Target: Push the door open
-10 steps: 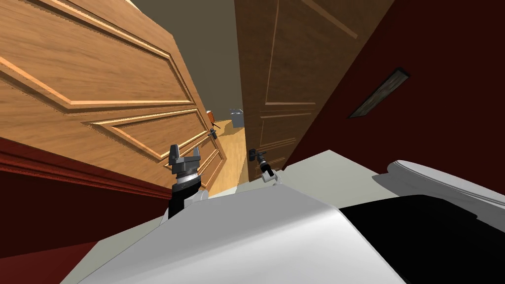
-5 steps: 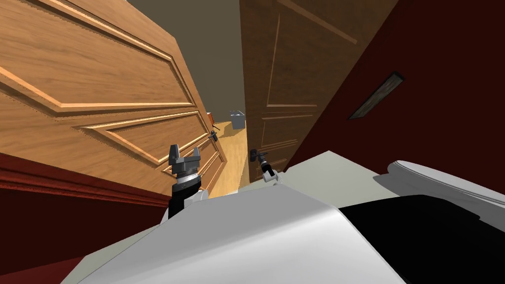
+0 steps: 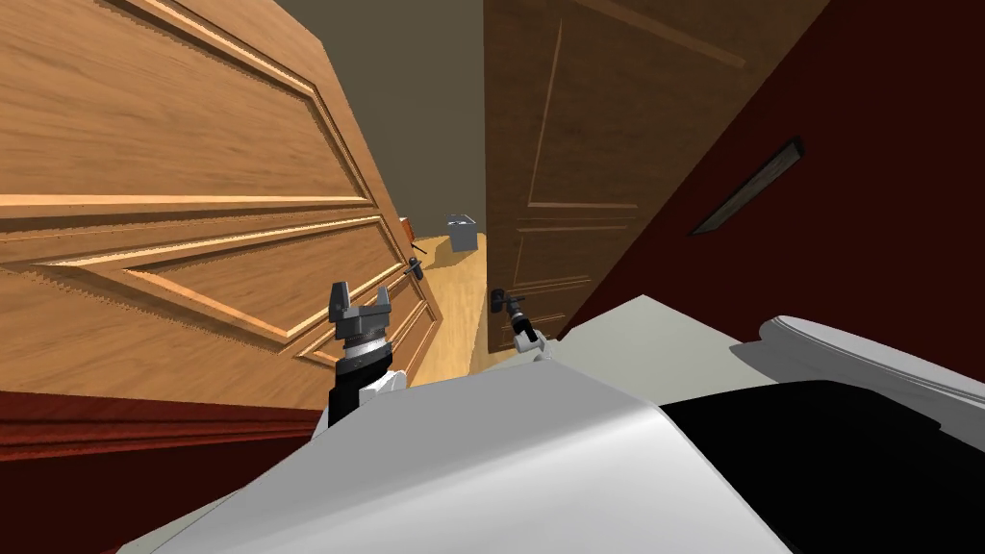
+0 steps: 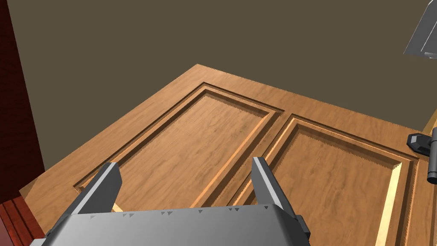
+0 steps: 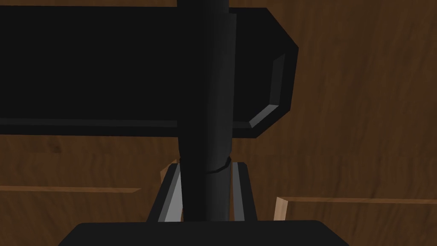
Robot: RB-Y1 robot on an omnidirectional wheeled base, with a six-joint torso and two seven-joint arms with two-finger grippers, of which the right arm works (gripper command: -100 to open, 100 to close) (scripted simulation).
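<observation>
Clamping lever handle (image 5: 205, 106) lengthwise, right end effector (image 5: 208, 167)

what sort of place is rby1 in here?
Likely a house doorway: a light panelled door and a dark door ajar, right gripper clamping its handle, dark red wall, wood floor beyond.

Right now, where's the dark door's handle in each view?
Head: handle low on the dark door, right of the gap between the doors, with the right gripper shut on it.
Right wrist: handle close up, its black bar rising between the fingers.
Left wrist: faces the light door; the light door's handle is a different one.
Shared landmark: light door's handle, also in the head view.
</observation>
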